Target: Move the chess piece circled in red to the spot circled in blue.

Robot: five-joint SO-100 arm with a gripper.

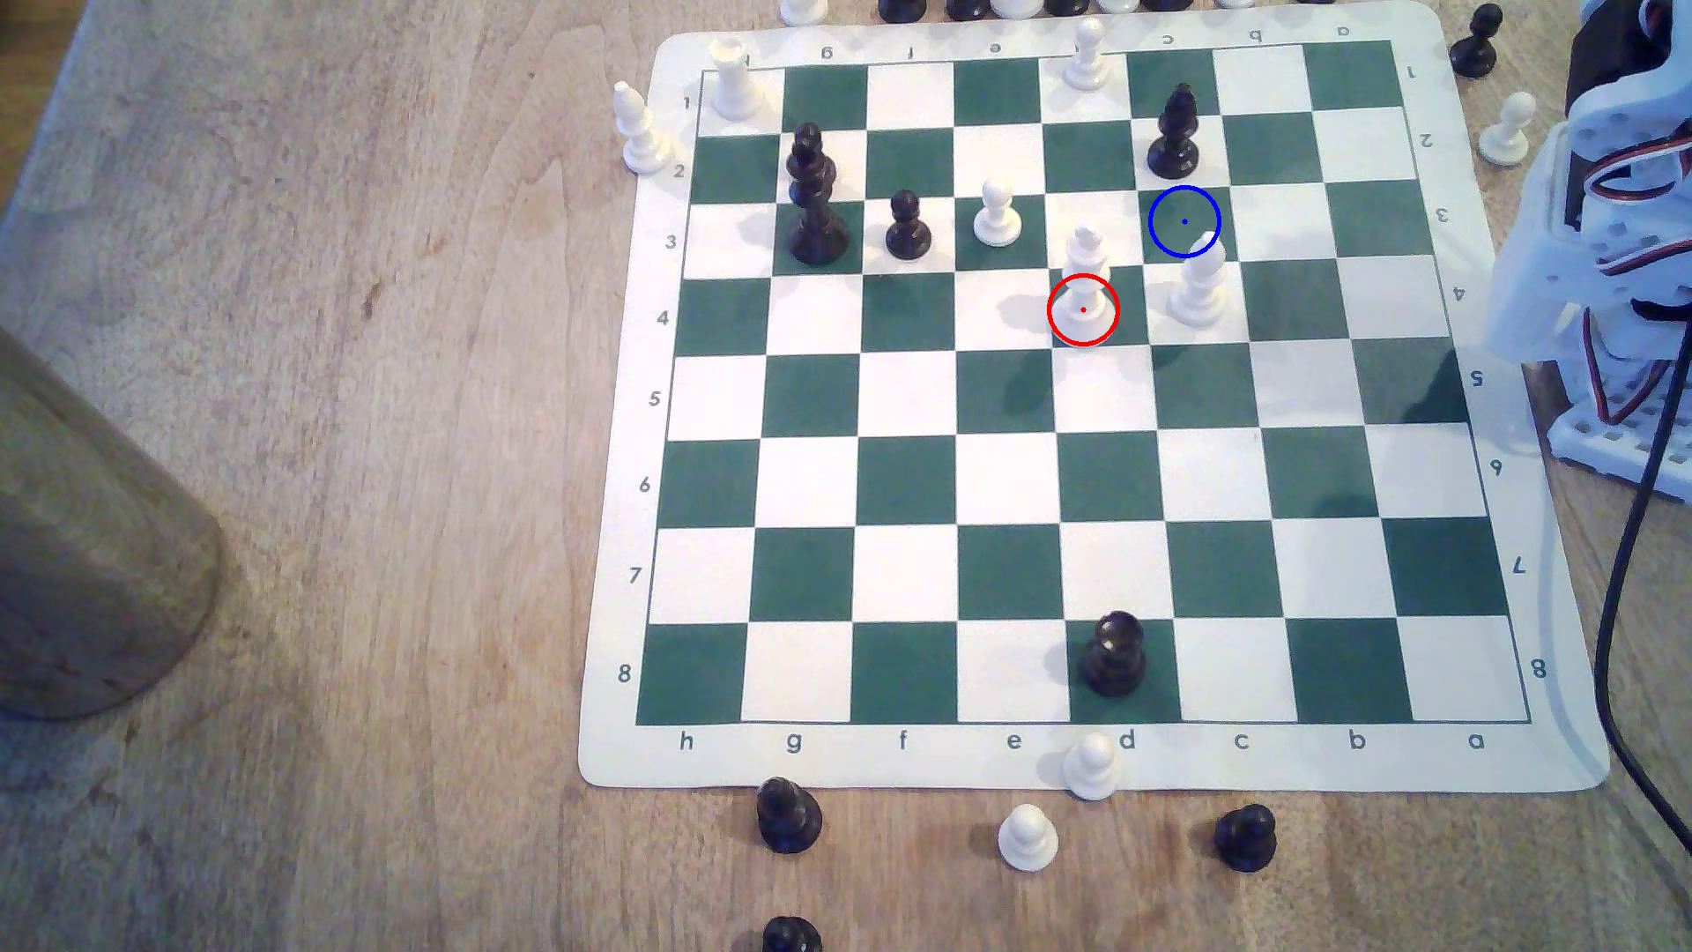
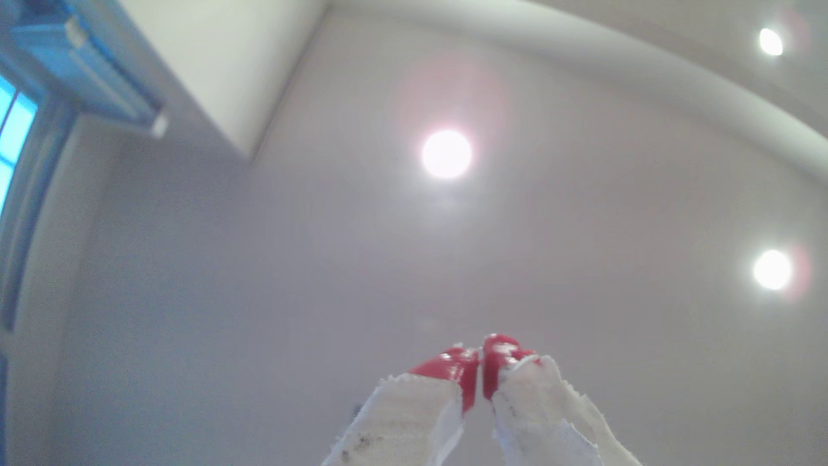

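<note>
Gripper (image 2: pixel 481 372): red tips pressed together, empty, pointing at ceiling.
Piece (image 1: pixel 1086 275): upright mid-board, well apart from arm (image 1: pixel 1621 229) at board's a-file edge.
Spot (image 1: pixel 1185 221): diagonally next, toward arm.

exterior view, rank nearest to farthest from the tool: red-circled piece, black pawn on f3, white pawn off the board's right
Judged from the arm at the exterior view's right edge; its tool points upward.
1. white pawn, beside the arm
2. red-circled piece, mid-board
3. black pawn, farther left

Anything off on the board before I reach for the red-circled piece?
The gripper points up at the ceiling, tips together. A white pawn straddles the board mat's near edge. Nothing is toppled.
</note>
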